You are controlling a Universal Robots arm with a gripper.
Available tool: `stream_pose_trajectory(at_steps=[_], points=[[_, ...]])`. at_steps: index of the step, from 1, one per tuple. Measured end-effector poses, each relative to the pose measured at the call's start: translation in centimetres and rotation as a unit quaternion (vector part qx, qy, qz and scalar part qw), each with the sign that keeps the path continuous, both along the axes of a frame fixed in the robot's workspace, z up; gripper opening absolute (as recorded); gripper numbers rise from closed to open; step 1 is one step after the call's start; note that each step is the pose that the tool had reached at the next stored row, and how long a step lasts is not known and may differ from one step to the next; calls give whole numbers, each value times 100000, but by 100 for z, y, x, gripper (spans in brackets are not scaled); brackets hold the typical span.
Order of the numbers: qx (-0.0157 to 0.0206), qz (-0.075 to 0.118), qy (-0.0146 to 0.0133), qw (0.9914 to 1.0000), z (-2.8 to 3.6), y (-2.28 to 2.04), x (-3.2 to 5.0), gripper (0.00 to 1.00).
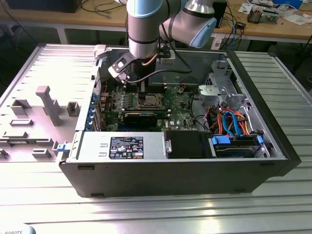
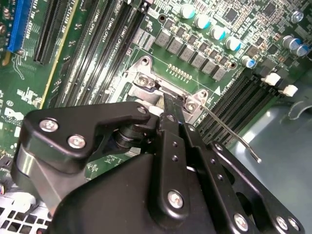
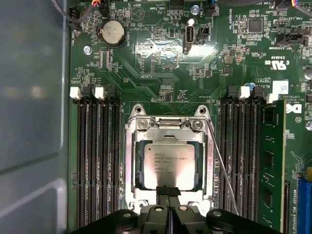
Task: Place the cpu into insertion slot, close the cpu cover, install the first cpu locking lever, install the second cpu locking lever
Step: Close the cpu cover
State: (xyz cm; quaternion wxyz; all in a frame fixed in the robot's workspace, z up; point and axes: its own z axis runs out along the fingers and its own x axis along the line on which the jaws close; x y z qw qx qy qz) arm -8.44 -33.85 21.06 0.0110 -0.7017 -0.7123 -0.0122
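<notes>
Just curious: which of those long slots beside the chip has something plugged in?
The one holding a green memory stick, farthest from the cpu on the side of the thin wire lever. The other slots are empty and black.

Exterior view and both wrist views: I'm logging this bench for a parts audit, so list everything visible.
computer case: one, black, open
motherboard: one, green, inside the case
cpu: one, silver-grey, in the insertion slot
cpu cover: one, dull silver, framing the cpu
locking lever: one, silver wire, raised beside the cover
memory module: one, green, upright on the motherboard
cables: several, orange and blue, exterior view's right
arm: one, silver and blue, above the case
gripper: one, black, fingers together at the cover's edge
</notes>
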Motion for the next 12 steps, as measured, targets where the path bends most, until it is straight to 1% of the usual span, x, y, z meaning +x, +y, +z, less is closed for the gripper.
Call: stream_pose_trajectory(at_steps=[2,3,5,6,9,10,12], points=[[23,11,2,100000,1,0,20,11],[19,0,26,100000,1,-1,58,11],[27,1,44,100000,1,0,109,11],[25,-3,53,100000,1,0,156,11],[21,2,56,100000,1,0,233,11],[17,4,54,100000,1,-1,248,11],[24,-3,54,100000,1,-1,250,11]])
